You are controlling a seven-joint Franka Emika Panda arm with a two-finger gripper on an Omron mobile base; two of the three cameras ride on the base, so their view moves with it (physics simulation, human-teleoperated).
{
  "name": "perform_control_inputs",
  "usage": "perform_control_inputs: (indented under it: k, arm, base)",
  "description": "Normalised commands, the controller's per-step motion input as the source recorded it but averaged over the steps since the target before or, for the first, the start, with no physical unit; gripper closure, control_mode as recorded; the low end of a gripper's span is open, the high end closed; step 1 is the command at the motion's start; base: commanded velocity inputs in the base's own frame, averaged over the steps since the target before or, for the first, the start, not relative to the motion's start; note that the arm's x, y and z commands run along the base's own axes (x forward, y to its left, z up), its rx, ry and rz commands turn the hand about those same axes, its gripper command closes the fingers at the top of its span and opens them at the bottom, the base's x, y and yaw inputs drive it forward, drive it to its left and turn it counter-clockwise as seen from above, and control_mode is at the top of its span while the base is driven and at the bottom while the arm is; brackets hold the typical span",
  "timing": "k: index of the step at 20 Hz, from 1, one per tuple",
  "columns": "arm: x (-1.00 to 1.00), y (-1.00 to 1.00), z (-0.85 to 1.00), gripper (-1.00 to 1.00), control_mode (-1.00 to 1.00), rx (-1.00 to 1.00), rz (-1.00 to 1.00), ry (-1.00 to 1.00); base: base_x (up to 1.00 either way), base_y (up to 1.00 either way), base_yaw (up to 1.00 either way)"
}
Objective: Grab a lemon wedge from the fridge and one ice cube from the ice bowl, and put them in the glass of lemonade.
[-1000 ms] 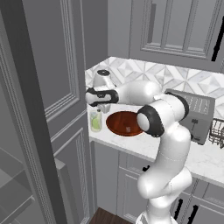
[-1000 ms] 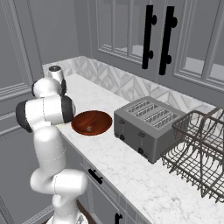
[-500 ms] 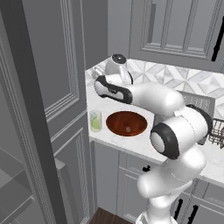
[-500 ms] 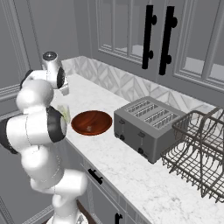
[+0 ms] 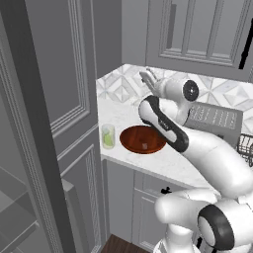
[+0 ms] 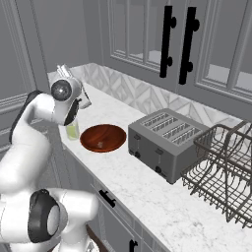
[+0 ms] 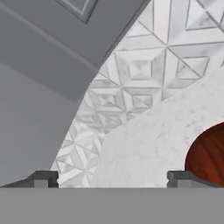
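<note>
Gripper raised above counter, jaws spread wide, nothing between them. Glass of lemonade upright at counter's left edge, just beside ice bowl, at bowl's 9 o'clock. Small pale cube in bowl. Toaster at bowl's 3 o'clock.

No readable text, labels, brands, numbers or signs on any surface.

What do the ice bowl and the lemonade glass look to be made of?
The ice bowl looks like polished wood: reddish-brown with darker grain-like streaks and a soft sheen, though glazed ceramic is possible. The lemonade glass looks like clear glass or plastic: the pale yellow-green liquid shows through its wall.
</note>
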Motion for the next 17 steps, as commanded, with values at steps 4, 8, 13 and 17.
perform_control_inputs:
  k: [4, 8, 13, 17]
  arm:
    - [-1.0, -1.0, 0.9, -1.0, -1.0, 0.12, 0.0, -0.6]
    - [-0.78, -0.8, 0.1, -1.0, -1.0, 0.21, -0.02, -0.23]
    - [-0.09, -0.29, 0.0, -1.0, -1.0, 0.05, -0.08, -0.01]
    - [-0.76, -0.18, 0.0, -1.0, -1.0, 0.07, -0.06, -0.16]
  base:
    - [0.0, 0.0, 0.0]
    - [0.0, 0.0, 0.0]
    - [0.0, 0.0, 0.0]
    - [0.0, 0.0, 0.0]
